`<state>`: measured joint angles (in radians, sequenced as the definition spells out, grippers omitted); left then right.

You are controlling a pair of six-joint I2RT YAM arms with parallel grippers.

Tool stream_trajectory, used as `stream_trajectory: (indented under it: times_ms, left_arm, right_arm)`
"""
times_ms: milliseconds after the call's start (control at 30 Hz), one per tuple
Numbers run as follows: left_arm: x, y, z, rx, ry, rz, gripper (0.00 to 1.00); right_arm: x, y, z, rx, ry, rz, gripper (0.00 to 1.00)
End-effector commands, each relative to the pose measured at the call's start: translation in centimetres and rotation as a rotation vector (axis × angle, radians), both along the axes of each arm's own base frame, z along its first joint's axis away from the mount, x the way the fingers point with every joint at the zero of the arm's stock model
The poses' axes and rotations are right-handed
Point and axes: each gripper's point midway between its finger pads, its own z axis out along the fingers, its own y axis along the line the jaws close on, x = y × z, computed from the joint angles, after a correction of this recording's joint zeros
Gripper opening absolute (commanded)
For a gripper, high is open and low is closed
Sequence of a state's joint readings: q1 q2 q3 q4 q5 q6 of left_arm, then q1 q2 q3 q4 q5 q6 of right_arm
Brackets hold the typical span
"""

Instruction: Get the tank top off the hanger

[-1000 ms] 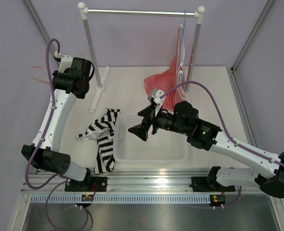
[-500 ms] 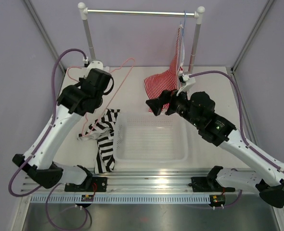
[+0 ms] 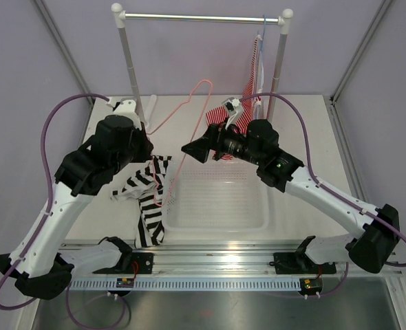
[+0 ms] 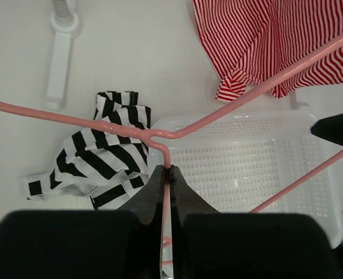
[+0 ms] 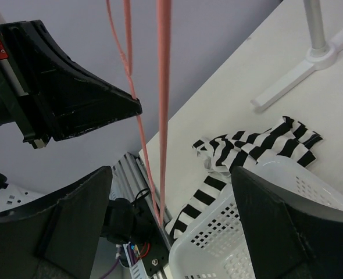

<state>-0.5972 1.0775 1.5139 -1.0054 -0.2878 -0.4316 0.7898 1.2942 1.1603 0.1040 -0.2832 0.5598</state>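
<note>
The black-and-white striped tank top point(image 3: 148, 196) lies crumpled on the table, beside the white basket's left rim. It also shows in the left wrist view point(image 4: 96, 160) and the right wrist view point(image 5: 258, 148). It is off the pink wire hanger point(image 3: 204, 84). My left gripper point(image 3: 146, 144) is shut on the bare hanger point(image 4: 241, 99) and holds it in the air; its fingertips point(image 4: 167, 171) pinch the wire. My right gripper point(image 3: 193, 150) is open beside the hanger's lower side. The wires point(image 5: 163, 87) run past its spread fingers point(image 5: 171, 232), untouched.
A white perforated basket point(image 3: 217, 225) stands mid-table, also in the left wrist view point(image 4: 311, 119). A red-and-white striped top point(image 3: 234, 117) hangs from a pale blue hanger on the rack's rail point(image 3: 203, 17). The rack's left foot point(image 3: 144, 113) stands behind my left arm.
My left arm has swung the bare hanger from the far left to above the table's middle. My right gripper has moved farther back, to the hanger. The tank top has not moved.
</note>
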Motion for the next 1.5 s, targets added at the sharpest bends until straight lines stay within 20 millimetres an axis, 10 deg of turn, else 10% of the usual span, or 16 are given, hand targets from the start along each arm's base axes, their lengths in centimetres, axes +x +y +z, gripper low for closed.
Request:
stream_trajectory:
  times_ms: [0,100,167,267,533,733,1000,1400,1467]
  left_arm:
    - [-0.5,-3.0,2.1,-0.149,-0.052,-0.122,0.0]
    - [-1.2,-4.4,2.3,-0.197,-0.048,-0.203,0.0]
    - [-1.6,-5.0,2.2,-0.2,-0.045,-0.246,0.0]
    - [-2.9,-6.1,2.8,-0.227,-0.07,-0.359,0.0]
    - [-8.2,-7.4,6.5,-0.363,-0.385,-0.656,0.63]
    - [-10.0,-7.7,6.8,-0.406,-0.427,-0.739,0.67]
    - [-16.0,-9.7,11.4,-0.555,-0.577,-1.108,0.6]
    - [-16.9,-9.2,11.9,-0.577,-0.591,-1.108,0.0]
    - [-15.3,-8.7,12.3,-0.544,-0.581,-0.999,0.0]
  right_arm:
    - [-0.9,1.1,5.2,0.113,-0.13,0.094,0.88]
    - [-0.8,1.6,5.8,0.112,-0.185,0.11,0.56]
    - [-1.3,1.7,6.5,0.124,-0.216,0.142,0.01]
    - [-2.2,1.1,8.1,0.165,-0.257,0.157,0.0]
    - [-6.1,-3.4,14.6,0.349,-0.37,0.119,0.0]
    - [-8.9,-4.7,16.8,0.383,-0.399,0.191,0.0]
    - [-11.4,-3.6,16.1,0.377,-0.338,0.377,0.0]
    - [-11.5,-3.0,14.7,0.35,-0.334,0.416,0.0]
    - [-10.9,-3.0,14.4,0.327,-0.334,0.382,0.32]
